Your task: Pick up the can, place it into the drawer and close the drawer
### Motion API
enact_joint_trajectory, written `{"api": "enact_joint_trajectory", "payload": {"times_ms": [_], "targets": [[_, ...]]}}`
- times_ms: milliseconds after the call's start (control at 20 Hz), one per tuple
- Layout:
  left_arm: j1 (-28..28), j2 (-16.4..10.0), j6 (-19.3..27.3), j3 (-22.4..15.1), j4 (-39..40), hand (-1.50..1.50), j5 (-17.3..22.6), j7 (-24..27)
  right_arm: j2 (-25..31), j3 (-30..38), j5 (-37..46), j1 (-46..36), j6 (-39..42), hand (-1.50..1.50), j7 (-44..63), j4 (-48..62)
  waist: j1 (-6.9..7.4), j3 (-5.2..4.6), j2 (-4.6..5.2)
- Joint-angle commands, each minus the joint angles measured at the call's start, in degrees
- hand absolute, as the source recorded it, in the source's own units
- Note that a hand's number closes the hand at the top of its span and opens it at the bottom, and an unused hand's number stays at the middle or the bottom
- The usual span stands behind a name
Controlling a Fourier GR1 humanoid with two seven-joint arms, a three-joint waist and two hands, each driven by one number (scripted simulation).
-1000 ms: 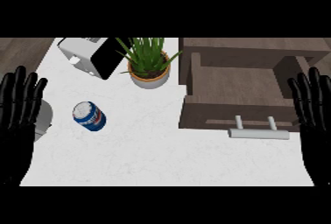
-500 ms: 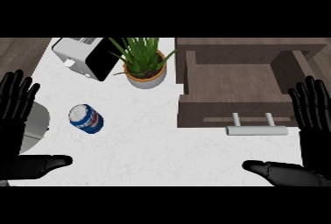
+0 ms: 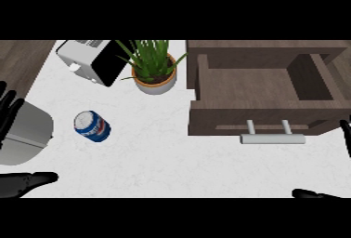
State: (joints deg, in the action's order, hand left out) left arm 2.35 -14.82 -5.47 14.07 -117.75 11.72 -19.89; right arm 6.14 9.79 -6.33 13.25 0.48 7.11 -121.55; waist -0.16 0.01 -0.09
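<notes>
Thumbs lie nearest: we see the left robot hand [image 3: 21, 182] at the lower left, spread, its fingers straight up along the left edge, holding nothing. The right robot hand [image 3: 319, 194] shows only a thumb tip at the lower right and a finger sliver at the right edge, well apart, so spread too. On the white counter [image 3: 171, 158] the blue-and-white can [image 3: 92, 126] sits near the left robot hand, untouched, just beside a grey rounded vessel [image 3: 27, 135]. Right of it the drawer [image 3: 260, 88] stands open, pale handle [image 3: 270, 138] toward us. Beyond, a potted plant [image 3: 154, 74] and a toaster [image 3: 86, 60].
</notes>
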Motion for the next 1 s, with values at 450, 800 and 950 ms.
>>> {"api": "enact_joint_trajectory", "payload": {"times_ms": [450, 800, 950], "targets": [[1.1, 0.9, 1.5, 6.6, -8.3, -1.5, 9.1, -11.4, 1.9, 11.6, -11.6, 10.5, 10.6, -1.5, -3.1, -2.8, -0.2, 0.02, -0.09], [-1.5, 2.2, 0.9, 9.4, 0.0, -1.5, 14.6, -10.4, 4.1, 15.7, -13.9, 6.9, 12.6, -1.5, -1.9, -0.3, -0.13, -0.02, 0.04], [-2.8, 3.8, 2.2, 7.1, 1.3, -1.5, 12.2, -9.5, 2.0, 16.2, -14.3, 10.8, 15.5, -1.5, -3.8, -1.5, -0.24, -0.01, 0.02]]}}
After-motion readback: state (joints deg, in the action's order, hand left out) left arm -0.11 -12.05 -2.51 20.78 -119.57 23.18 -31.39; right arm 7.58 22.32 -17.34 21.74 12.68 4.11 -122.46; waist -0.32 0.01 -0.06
